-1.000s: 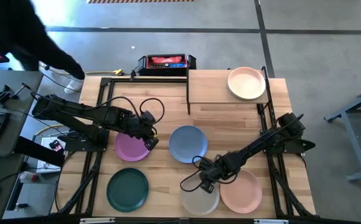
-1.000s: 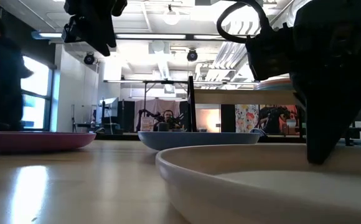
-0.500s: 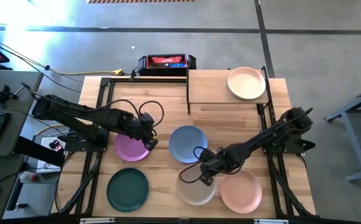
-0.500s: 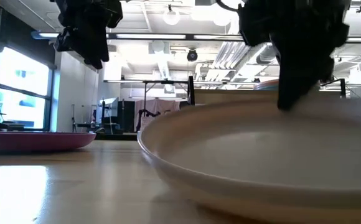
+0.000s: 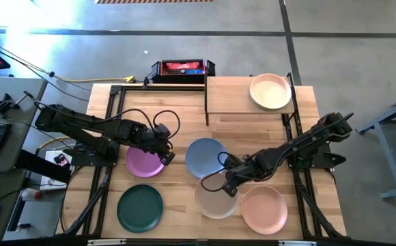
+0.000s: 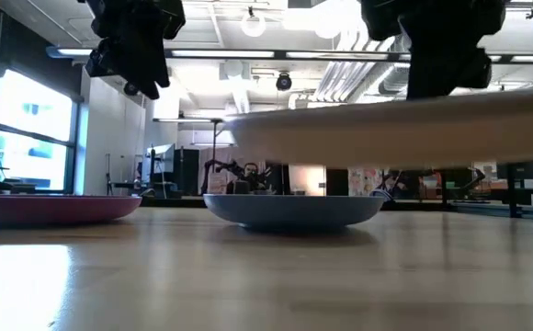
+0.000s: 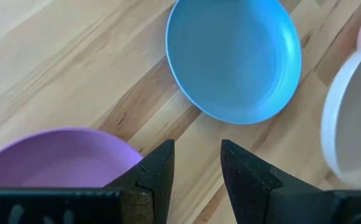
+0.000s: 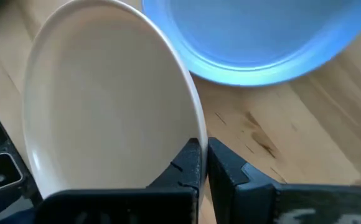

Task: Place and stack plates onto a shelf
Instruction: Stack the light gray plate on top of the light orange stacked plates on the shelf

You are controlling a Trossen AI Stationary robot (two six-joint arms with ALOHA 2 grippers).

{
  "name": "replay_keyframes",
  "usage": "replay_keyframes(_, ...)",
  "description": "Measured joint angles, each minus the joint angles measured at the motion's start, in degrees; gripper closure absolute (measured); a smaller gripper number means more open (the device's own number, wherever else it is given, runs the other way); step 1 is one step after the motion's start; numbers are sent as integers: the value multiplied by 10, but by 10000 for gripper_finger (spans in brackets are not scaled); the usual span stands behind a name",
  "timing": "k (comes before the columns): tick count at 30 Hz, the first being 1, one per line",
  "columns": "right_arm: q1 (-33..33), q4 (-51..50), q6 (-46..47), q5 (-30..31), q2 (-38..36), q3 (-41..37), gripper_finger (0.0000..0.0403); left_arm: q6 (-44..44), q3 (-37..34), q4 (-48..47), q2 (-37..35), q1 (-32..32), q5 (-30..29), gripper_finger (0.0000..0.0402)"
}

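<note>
Plates lie scattered over the wooden tabletop (image 5: 177,130); the right gripper (image 5: 231,183) pinches the rim of the cream plate (image 5: 215,199), its fingers (image 8: 190,163) pressed together on the edge, and the low view shows that plate lifted clear of the table and roughly level; below the cream plate's far side sits the blue plate (image 5: 206,158), near the table's middle, resting flat; the peach plate (image 5: 264,209) lies just right of the cream one at the near edge, the two rims looking close or overlapping from above; the left gripper (image 5: 164,149) hangs above the right edge of the purple plate (image 5: 144,162), its fingers (image 7: 159,171) spread with a gap between them and nothing in it; the purple plate rests flat to the left of the blue one, a little apart; the dark green plate (image 5: 140,208) lies at the near left of the table, apart from the others; the shelf (image 5: 229,96) stands at the far right of the table, with a stack of plates, a beige one on top (image 5: 270,91), sitting on its right half; a red and black box (image 5: 181,69) sits past the table's far edge.
</note>
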Motion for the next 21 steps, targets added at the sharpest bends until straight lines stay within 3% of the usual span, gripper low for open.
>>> replay_keyframes(10,-10,-76,30,28,-72,0,403,0,0,39,0,4,0,282)
replay_keyframes(21,-50,-83,75,30,-108,0,403,21,0,63,0,4,0,282)
